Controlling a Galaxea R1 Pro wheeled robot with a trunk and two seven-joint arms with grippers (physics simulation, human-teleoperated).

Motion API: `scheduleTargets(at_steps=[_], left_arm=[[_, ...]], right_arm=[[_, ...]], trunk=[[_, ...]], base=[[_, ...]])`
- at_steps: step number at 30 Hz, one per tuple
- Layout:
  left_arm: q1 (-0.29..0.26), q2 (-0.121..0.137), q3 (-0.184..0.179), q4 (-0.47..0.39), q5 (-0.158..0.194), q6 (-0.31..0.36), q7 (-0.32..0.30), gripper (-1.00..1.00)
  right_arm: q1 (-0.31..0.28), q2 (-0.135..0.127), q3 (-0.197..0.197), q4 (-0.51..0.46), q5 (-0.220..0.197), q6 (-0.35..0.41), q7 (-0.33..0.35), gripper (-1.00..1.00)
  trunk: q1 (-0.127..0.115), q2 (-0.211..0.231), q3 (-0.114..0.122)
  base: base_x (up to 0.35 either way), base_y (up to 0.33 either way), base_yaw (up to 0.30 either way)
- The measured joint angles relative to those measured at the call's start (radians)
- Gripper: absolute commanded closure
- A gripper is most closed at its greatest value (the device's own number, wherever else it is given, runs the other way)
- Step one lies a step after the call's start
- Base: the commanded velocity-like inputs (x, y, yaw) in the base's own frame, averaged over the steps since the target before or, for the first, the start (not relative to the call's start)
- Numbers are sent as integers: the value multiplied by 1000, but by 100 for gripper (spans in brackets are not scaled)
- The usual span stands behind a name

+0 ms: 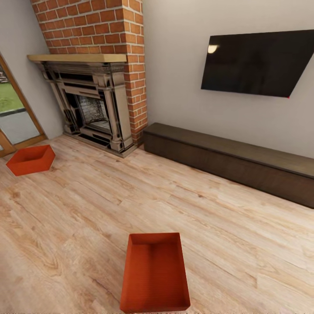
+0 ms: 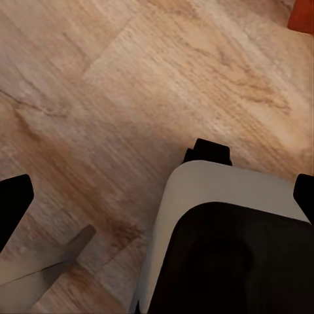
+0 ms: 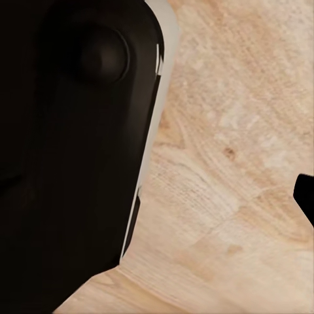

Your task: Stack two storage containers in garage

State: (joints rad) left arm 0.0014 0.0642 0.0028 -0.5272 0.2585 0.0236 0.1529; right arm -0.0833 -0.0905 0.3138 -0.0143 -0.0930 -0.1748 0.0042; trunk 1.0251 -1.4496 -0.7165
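Two red-orange open-top storage containers stand on the light wood-plank floor of the living room. One container [image 1: 155, 272] is close in front of me, at the bottom middle of the head view, empty. The other container [image 1: 31, 159] lies far left, by the glass door and the fireplace. A corner of a container [image 2: 302, 14] shows in the left wrist view. My left gripper [image 2: 157, 206] hangs open over the floor, its dark fingertips [image 2: 13, 203] wide apart and holding nothing. My right gripper [image 3: 157, 203] also looks open, with one fingertip [image 3: 306, 199] at the frame's edge.
A red brick fireplace [image 1: 93, 104] with a pale mantel stands at the back left. A long dark low cabinet [image 1: 231, 161] runs along the right wall under a black TV [image 1: 257, 63]. My own white-and-black base [image 2: 229, 248] shows under both wrists. A glass door [image 1: 13, 117] is far left.
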Motion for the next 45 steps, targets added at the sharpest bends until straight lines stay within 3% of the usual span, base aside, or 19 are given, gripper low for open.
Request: scheduleTargets(at_steps=[27, 29, 31, 34, 37, 45], left_arm=[[0, -2, -3, -3, 1, 0, -14, -100], [0, -2, -3, -3, 1, 0, -31, -100], [0, -1, -5, -1, 1, 2, -104, -100], [0, 1, -7, 2, -3, 2, -161, -100], [0, 4, -7, 3, -6, 0, -195, -100], [0, 4, -6, -2, -5, -3, -204, -100]], right_arm=[[0, 2, 1, 0, 1, 0, 0, -100], [1, 2, 1, 0, 1, 0, 0, -100], [0, 3, 2, 0, 1, -1, 0, -100], [0, 3, 4, 0, 1, -1, 0, -100], [0, 3, 4, 0, 1, -1, 0, -100], [0, 3, 6, 0, 1, -2, 0, -100]], trunk=[[0, 0, -43], [0, 0, -46], [0, 0, -49], [0, 0, -54], [0, 0, -59], [0, 0, -72]], base=[[0, 0, 0], [0, 0, 0], [0, 0, 0], [0, 0, 0], [0, 0, 0], [0, 0, 0]])
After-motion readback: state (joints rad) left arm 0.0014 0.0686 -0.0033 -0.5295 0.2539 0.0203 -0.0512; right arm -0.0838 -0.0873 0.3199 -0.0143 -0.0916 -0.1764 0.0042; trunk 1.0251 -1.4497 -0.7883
